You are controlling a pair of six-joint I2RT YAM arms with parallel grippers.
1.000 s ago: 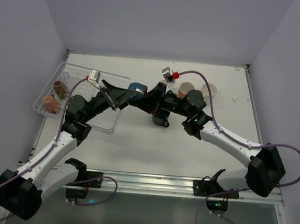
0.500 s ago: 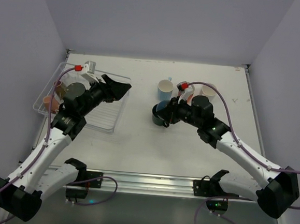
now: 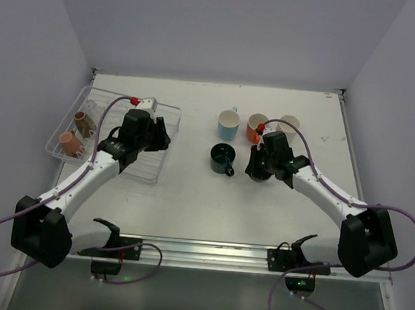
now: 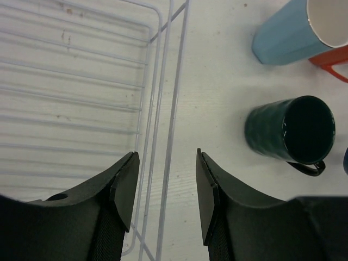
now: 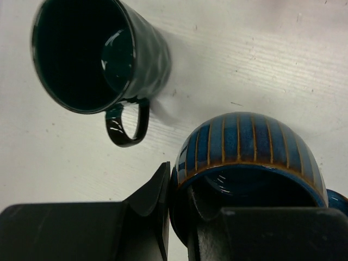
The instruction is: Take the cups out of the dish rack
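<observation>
Well, the dish rack is lying along the table's left edge, with a pink cup and a brown cup sitting at its left end. The left gripper is hovering over the rack's right rim — jaws standing partly apart, holding nothing. Toward the far edge, a light blue cup, an orange cup and a white cup are standing in a row, with a dark teal mug sitting just nearer. The right gripper is pinching the rim of a navy striped cup — just right of that mug.
</observation>
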